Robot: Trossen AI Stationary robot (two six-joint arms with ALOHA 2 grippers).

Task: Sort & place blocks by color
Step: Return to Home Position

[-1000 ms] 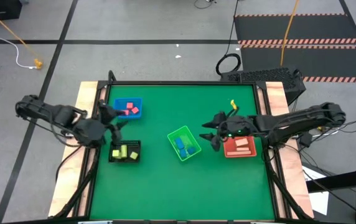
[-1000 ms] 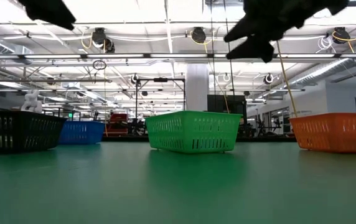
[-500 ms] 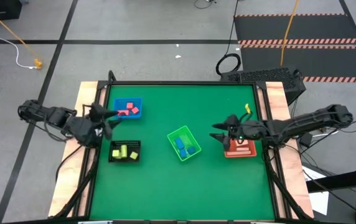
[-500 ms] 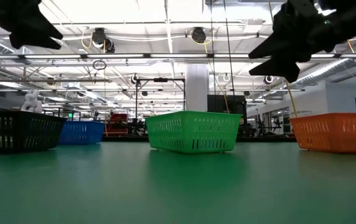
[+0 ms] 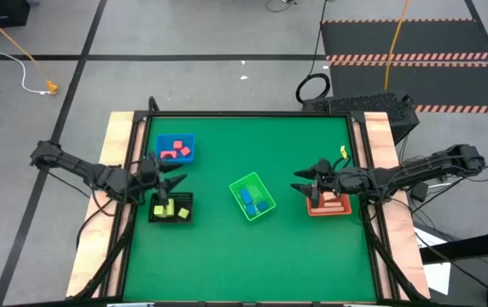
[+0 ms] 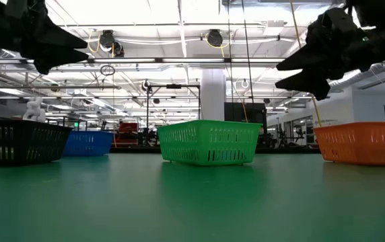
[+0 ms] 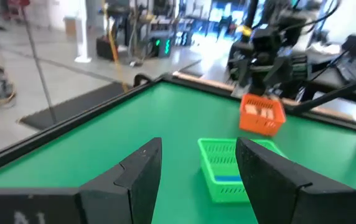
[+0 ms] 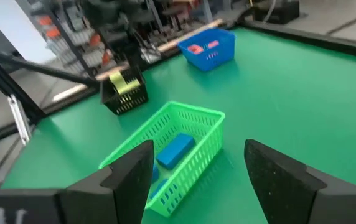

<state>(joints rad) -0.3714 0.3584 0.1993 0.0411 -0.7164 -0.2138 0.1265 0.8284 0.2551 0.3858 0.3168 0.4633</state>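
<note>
All blocks lie in bins. Pink blocks (image 5: pixel 177 153) lie in the blue bin (image 5: pixel 176 139), yellow blocks (image 5: pixel 168 209) in the black bin (image 5: pixel 186 199), blue blocks (image 5: pixel 255 202) in the green bin (image 5: pixel 242 182), and tan blocks (image 5: pixel 334 203) in the red bin (image 5: pixel 344 211). My left gripper (image 5: pixel 177 181) is open and empty in the air, over the black bin's far edge. My right gripper (image 5: pixel 299 182) is open and empty in the air, at the red bin's left side. The right wrist view shows the blue blocks (image 8: pixel 175 149) in the green bin.
The four bins stand on the green mat (image 5: pixel 252 256): blue at far left, black near left, green in the middle, red at the right. Wooden rails (image 5: pixel 116 136) run along the table's left and right sides. The mat's near half is bare.
My left gripper has stayed over the black bin's far edge and has come down a little. My right gripper has drawn back toward the table's right edge, from beside the green bin to the red bin's left side.
</note>
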